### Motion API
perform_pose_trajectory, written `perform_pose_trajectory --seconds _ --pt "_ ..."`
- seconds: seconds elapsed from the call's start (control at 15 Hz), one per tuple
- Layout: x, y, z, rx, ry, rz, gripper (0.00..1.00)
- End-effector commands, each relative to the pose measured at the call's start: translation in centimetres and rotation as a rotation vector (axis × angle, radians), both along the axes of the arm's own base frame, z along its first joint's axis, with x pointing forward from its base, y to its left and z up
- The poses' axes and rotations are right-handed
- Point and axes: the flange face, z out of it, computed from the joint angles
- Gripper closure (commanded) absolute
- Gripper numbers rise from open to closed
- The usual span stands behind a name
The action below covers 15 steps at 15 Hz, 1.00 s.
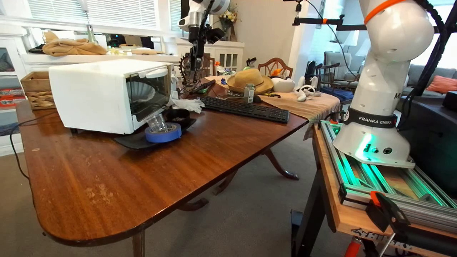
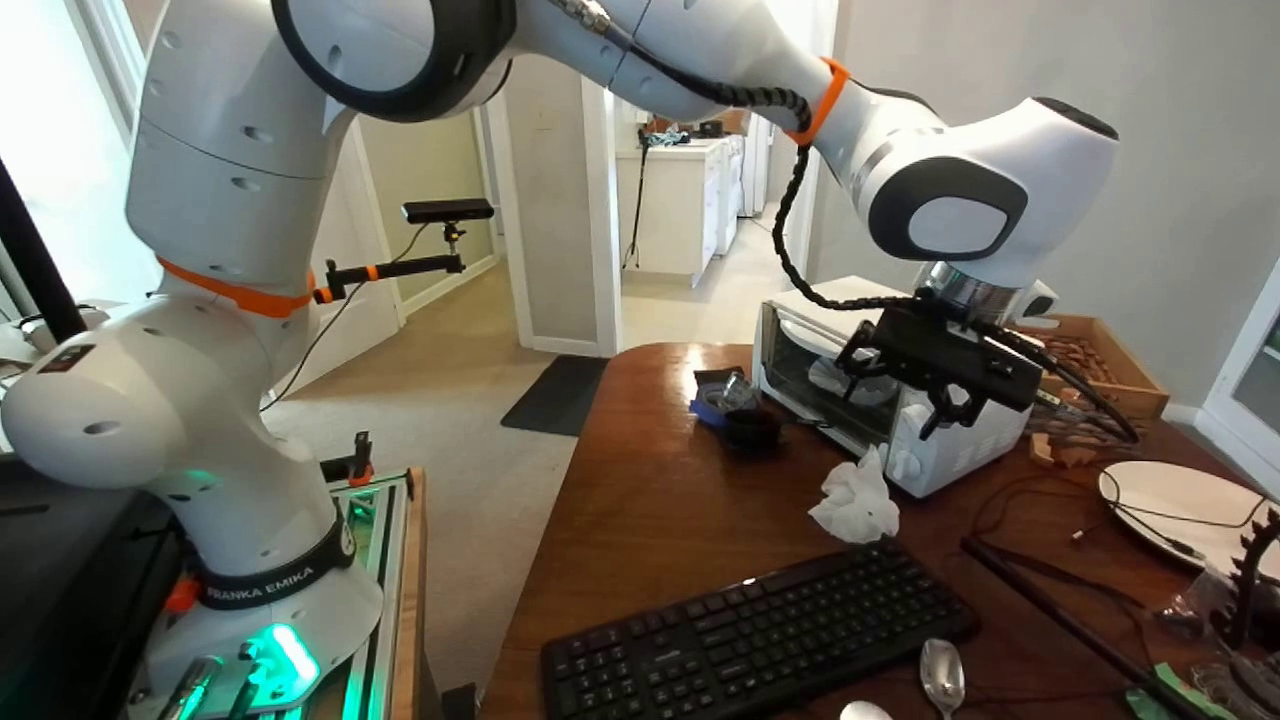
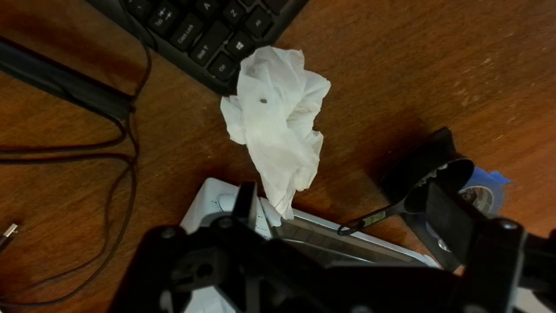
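The empty jaws stand wide apart near the oven; careful, slow movement should avoid bumping it.

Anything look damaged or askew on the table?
Yes: pale, scuffed-looking patches mar the wooden tabletop; a clear cup sits tilted by the blue tape roll; and a crumpled white glove or tissue lies beside the toaster oven.
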Motion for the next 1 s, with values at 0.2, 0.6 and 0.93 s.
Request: perform_pose_trajectory --seconds 0.2,0.6,0.93 --pt "0.8 1.0 1.8 0.032 -0.018 0.075 0.14" --pt "-1.6 -4.0 4.2 0.004 -0.073 -0.122 0.0" --pt "-4.7 -8.7 5.2 0.028 -0.001 -0.334 0.0"
